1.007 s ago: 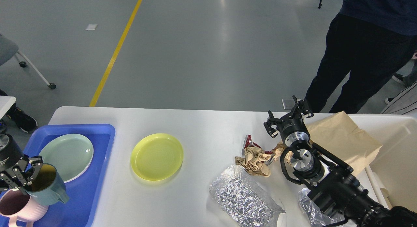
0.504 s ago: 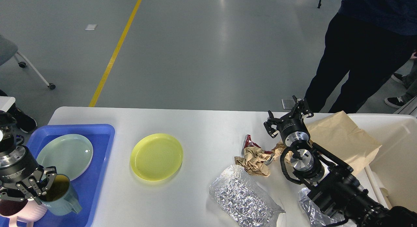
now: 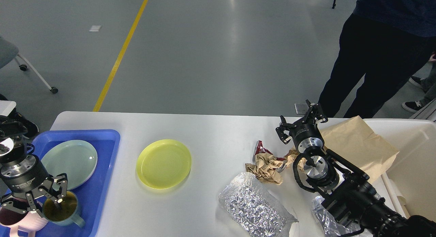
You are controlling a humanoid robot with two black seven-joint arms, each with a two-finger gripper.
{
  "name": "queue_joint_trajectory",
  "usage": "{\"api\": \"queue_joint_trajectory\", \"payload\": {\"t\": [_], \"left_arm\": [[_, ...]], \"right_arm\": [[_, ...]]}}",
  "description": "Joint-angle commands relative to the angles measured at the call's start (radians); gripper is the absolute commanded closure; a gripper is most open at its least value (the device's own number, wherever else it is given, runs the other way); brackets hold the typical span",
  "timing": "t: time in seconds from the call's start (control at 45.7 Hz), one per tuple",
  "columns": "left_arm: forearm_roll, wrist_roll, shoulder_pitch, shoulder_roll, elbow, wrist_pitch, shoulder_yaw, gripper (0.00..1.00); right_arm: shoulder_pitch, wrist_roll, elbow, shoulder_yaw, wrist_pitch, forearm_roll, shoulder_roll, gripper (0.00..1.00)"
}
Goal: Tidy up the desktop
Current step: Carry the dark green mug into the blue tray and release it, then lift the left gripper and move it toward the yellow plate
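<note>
The white desktop (image 3: 211,131) carries a yellow plate (image 3: 163,163), crumpled brown paper (image 3: 267,167) with a red wrapper (image 3: 260,146), and a silver foil bag (image 3: 252,206). At the left, a blue tray (image 3: 102,182) holds a pale green plate (image 3: 69,160), a pink cup (image 3: 20,221) and a teal cup (image 3: 64,213) standing upright. My left gripper (image 3: 44,199) points down onto the teal cup's rim, partly open, with one fingertip inside. My right gripper (image 3: 301,123) is open and empty, above the crumpled paper and beside a brown paper bag (image 3: 357,145).
A cream bin (image 3: 415,155) stands at the right end, with the paper bag leaning over its rim. Another clear, crinkled bag (image 3: 323,216) lies under my right arm. A person (image 3: 374,60) stands beyond the table's far right corner. A chair leg shows at the far left.
My left gripper has lowered the teal cup from a tilted hold above the tray down onto the tray beside the pink cup, now upright. My right arm has not moved.
</note>
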Motion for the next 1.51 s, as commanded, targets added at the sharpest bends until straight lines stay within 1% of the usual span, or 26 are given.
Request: {"api": "queue_joint_trajectory", "payload": {"t": [0.0,0.066,0.088,0.241,0.328,0.525,0.635,0.832,1.029,1.16,1.248,1.336,1.489], "left_arm": [[0.000,0.000,-0.002,0.000,0.000,0.000,-0.005,0.34],[0.002,0.000,-0.008,-0.002,-0.002,0.000,-0.005,0.09],[0.002,0.000,-0.010,-0.003,-0.002,0.000,-0.003,0.04],[0.003,0.000,-0.025,-0.007,-0.018,0.000,0.011,0.04],[0.003,0.005,-0.062,0.000,-0.032,0.000,0.033,0.04],[0.005,0.002,-0.209,-0.003,-0.043,0.000,0.185,0.04],[0.005,0.002,-0.278,-0.013,-0.043,0.000,0.237,0.04],[0.006,0.002,-0.401,-0.098,-0.043,0.000,0.261,0.04],[0.005,0.000,-0.598,-0.197,-0.046,0.000,0.354,0.04],[0.005,0.003,-0.677,-0.250,-0.063,0.000,0.360,0.04],[0.000,0.000,-0.688,-0.287,-0.061,0.000,0.354,0.04],[-0.006,-0.001,-0.672,-0.338,-0.054,0.000,0.343,0.04],[-0.008,0.000,-0.553,-0.428,-0.042,0.000,0.298,0.04]], "right_arm": [[0.000,0.000,0.000,-0.001,0.000,0.000,0.000,0.00],[0.000,0.000,0.000,0.000,0.000,0.000,0.000,0.00],[0.000,0.000,0.000,0.000,0.000,0.000,0.000,0.00],[0.000,0.000,0.000,0.000,0.000,0.000,0.000,0.00],[0.000,0.000,0.000,0.000,0.000,0.000,0.000,0.00],[0.000,0.000,0.000,0.000,0.000,0.000,0.000,0.00],[0.000,0.000,0.000,0.000,0.000,0.000,-0.001,0.00],[0.000,0.000,0.000,0.000,0.000,0.000,0.000,0.00],[0.000,0.000,0.000,0.000,0.000,0.000,0.000,0.00],[0.000,0.000,0.000,0.000,0.000,0.000,0.000,0.00],[0.000,0.000,0.000,0.000,0.000,0.000,0.000,0.00],[0.000,0.000,0.000,0.000,0.000,0.000,0.000,0.00],[0.000,0.000,0.000,0.000,0.000,0.000,-0.001,0.00]]}}
